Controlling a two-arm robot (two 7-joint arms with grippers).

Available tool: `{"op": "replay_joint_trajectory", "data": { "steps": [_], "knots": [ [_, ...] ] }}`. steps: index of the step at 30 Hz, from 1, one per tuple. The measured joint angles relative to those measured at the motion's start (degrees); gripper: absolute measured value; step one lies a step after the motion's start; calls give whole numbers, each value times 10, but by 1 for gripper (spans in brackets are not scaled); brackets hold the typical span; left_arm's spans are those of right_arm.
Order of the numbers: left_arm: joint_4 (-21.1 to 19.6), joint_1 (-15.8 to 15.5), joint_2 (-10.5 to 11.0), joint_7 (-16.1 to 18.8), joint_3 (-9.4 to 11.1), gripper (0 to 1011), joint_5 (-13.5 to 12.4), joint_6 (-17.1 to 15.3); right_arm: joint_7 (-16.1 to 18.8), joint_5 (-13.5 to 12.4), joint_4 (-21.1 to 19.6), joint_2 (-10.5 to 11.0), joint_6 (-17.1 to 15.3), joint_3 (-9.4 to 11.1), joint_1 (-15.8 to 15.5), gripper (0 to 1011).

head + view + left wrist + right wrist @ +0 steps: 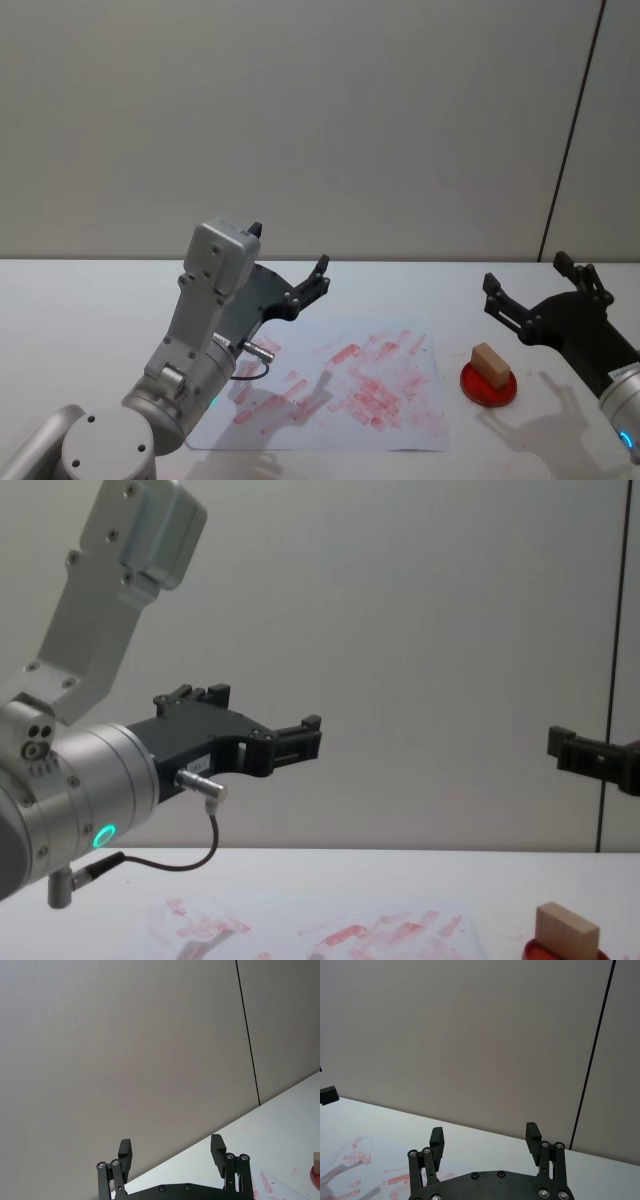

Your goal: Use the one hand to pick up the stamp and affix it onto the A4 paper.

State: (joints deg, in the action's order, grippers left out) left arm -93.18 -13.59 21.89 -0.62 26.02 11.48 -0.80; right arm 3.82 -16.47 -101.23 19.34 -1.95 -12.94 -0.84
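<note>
A plain pale grey wall (pixel 300 120) closes off the back of the room, broken towards its right by one thin dark vertical seam (pixel 572 130) between panels. Below it a white tabletop (pixel 80 300) meets the wall in a straight line, under soft, even light.

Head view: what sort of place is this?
Probably a robot lab test bench: a white table against bare grey wall panels, an A4 paper covered in red stamp marks, and the stamp on an ink pad. Left gripper and right gripper hover open above the table.
</note>
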Motion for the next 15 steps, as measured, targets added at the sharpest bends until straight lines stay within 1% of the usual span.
{"op": "replay_joint_trajectory", "data": {
  "steps": [15],
  "knots": [
    [0, 0, 0, 0, 0, 1002, 0, 0, 0, 0, 0, 0, 0, 0, 0, 1001]
  ]
}}
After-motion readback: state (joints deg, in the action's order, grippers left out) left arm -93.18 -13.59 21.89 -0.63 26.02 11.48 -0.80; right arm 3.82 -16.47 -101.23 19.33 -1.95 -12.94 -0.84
